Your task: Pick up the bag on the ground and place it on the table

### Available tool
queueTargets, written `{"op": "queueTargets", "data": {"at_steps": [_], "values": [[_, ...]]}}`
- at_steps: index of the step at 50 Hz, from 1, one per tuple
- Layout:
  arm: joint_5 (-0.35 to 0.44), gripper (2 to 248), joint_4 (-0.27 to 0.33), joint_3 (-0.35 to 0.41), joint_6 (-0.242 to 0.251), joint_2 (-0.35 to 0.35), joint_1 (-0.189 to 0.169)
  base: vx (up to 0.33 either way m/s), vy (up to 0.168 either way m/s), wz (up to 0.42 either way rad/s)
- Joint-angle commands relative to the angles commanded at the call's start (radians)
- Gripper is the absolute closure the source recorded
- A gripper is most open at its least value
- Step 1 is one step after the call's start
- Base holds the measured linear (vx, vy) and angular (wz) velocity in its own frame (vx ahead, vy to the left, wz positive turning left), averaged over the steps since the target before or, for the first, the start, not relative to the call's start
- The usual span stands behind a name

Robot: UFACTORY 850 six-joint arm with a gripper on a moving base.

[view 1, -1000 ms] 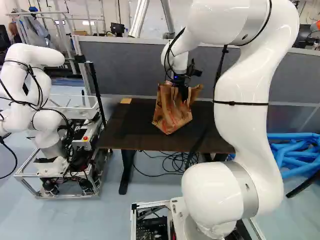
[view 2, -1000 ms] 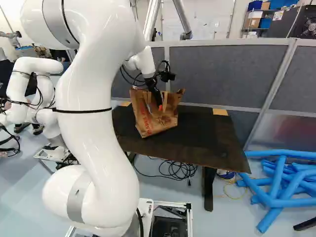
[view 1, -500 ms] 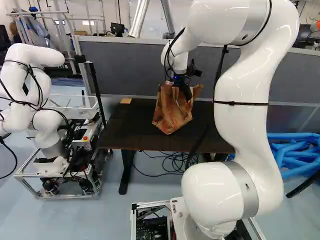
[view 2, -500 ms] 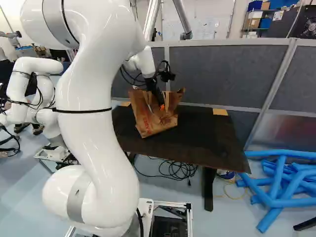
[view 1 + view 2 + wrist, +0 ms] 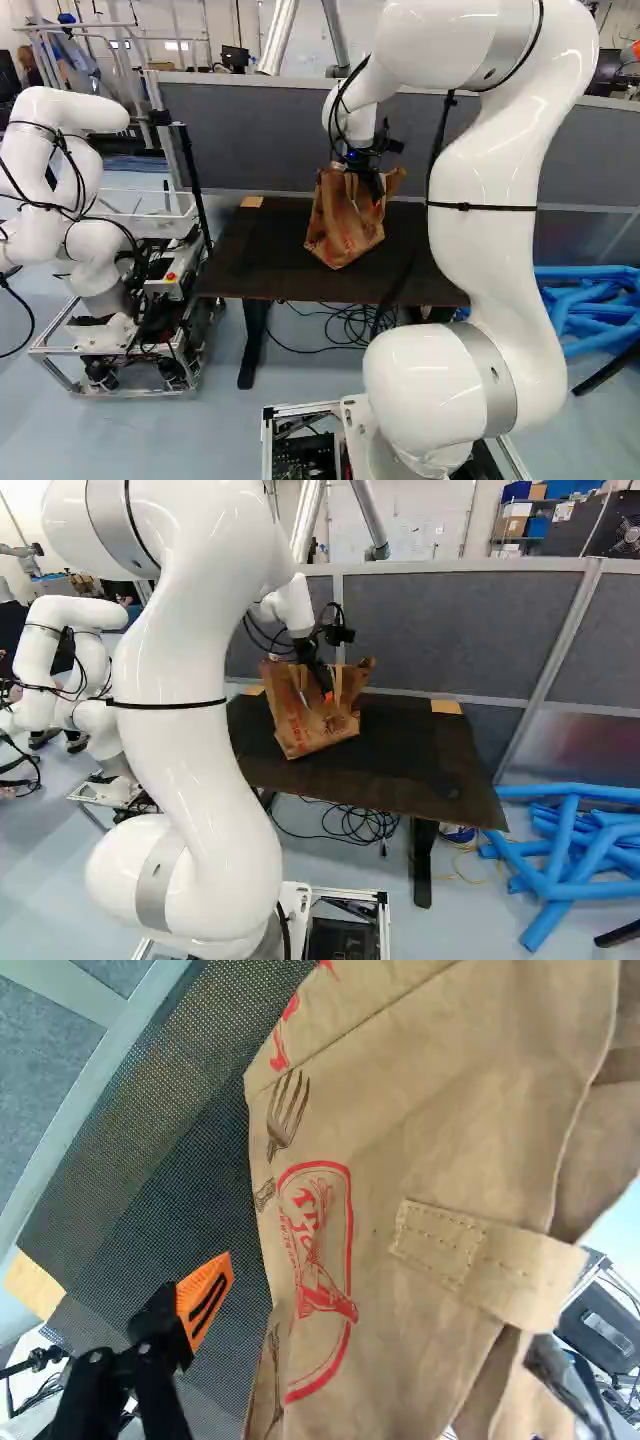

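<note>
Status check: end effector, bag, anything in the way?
End effector open, at bag's top. Bag on table. Possible snag on the way out: bag's handle, close in by end effector.

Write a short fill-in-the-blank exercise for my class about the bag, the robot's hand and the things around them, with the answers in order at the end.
1. The paper bag is coloured ____.
2. The piece of furniture directly beneath the bag is a ____.
3. In the wrist view, the hand shows a finger pad coloured ____.
4. The tubes piled on the floor are coloured ____.

Missing words: brown; table; orange; blue.
</note>
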State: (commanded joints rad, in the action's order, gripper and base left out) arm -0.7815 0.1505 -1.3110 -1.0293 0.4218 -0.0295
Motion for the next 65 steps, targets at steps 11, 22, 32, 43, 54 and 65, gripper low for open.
{"op": "queueTargets", "data": {"at_steps": [11,22,32,43,54,65], "values": [[0.0,3,0.0,0.001,0.0,-0.013,0.003,0.0,0.0,0.0],[0.0,3,0.0,0.007,0.0,-0.044,0.01,0.0,0.0,0.0],[-0.003,3,0.0,0.013,0.0,-0.074,0.016,0.0,0.0,0.0],[-0.035,3,0.0,0.018,0.0,-0.106,0.022,0.0,0.0,0.0],[-0.075,3,0.0,0.022,0.0,-0.138,0.023,0.0,0.0,0.0],[-0.117,3,0.0,0.025,0.0,-0.169,0.023,0.0,0.0,0.0]]}}
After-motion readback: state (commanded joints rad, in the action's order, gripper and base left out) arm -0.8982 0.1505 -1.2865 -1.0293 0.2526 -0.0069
